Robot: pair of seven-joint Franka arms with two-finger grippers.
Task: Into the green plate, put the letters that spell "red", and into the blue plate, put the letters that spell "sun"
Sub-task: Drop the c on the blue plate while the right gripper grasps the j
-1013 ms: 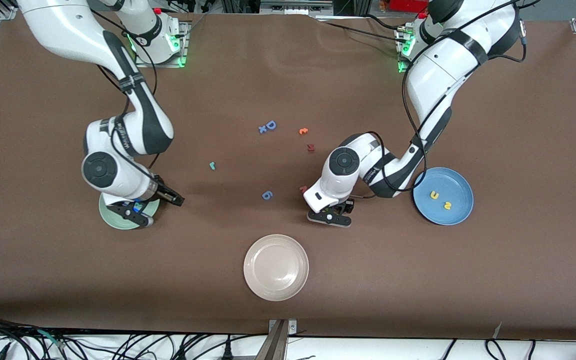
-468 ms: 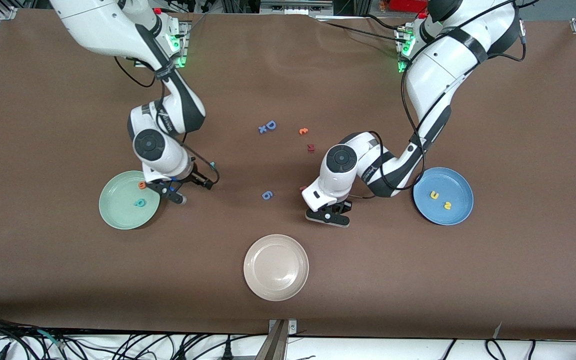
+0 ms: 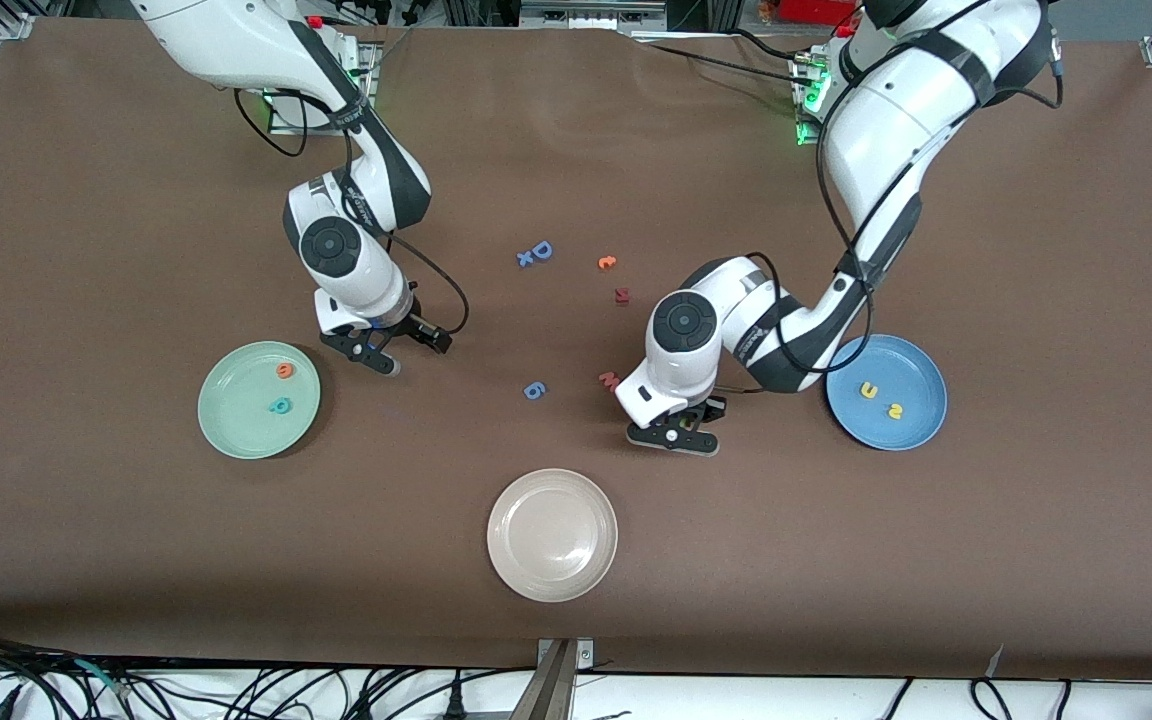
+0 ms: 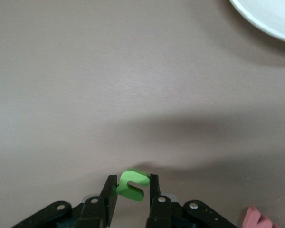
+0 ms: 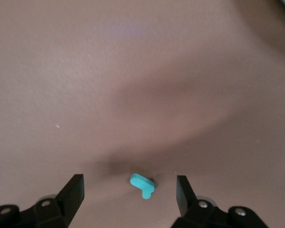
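Note:
My left gripper is shut on the green "n", low over the table beside the pink "w"; in the front view this gripper hides the letter. The blue plate holds the yellow "u" and yellow "s". My right gripper stands open above the teal "r", which lies flat between its fingers; seen from the front, the gripper covers it. On the green plate lie the orange "e" and teal "d".
A beige-white plate sits near the front edge. Loose letters lie mid-table: a blue "D" with a small "x", an orange letter, a dark red letter and a blue "6".
My right arm swung away from over the green plate to above the teal "r". My left gripper shut on the green "n" and shifted slightly toward the blue plate.

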